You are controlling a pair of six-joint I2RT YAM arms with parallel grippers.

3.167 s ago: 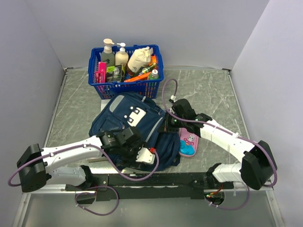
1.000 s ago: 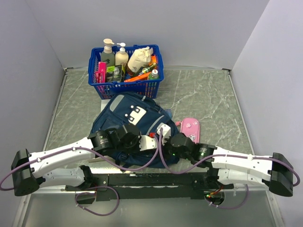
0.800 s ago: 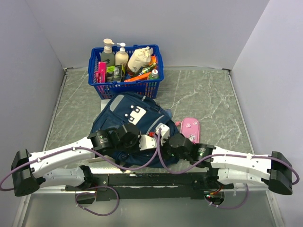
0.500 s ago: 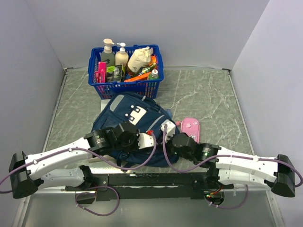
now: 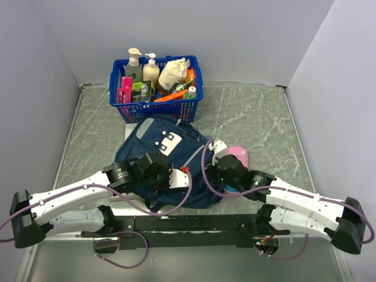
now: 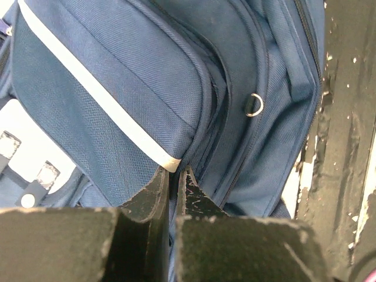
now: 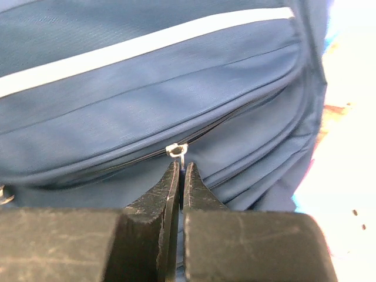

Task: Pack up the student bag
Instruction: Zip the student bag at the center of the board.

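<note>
The student bag [image 5: 150, 144], a navy backpack, lies flat on the grey marbled bench [image 5: 258, 117], front side up, with both arms reaching onto its near half. Its white patches [image 5: 169, 141] face upward.

The left hand [image 6: 177, 176] is closed to a thin slit on the bag's front pocket. The fingertips pinch the pocket's corner seam just where the pale stripe [image 6: 100, 94] ends. A small metal D-ring [image 6: 254, 104] sits on the bag's side panel, a little beyond that corner.

The right hand [image 7: 181, 171] is at the bag's right edge, its fingers pressed together on the metal zipper pull [image 7: 177, 150] of a compartment below the stripe. The zip line runs away to both sides of the pull; whether it is parted cannot be told.

A blue plastic mesh basket [image 5: 154, 108] of pump bottles and packets stands just behind the bag, at its far end. A pink pencil case [image 5: 238, 154] lies just beside the bag's right edge, partly hidden under the right arm.
</note>
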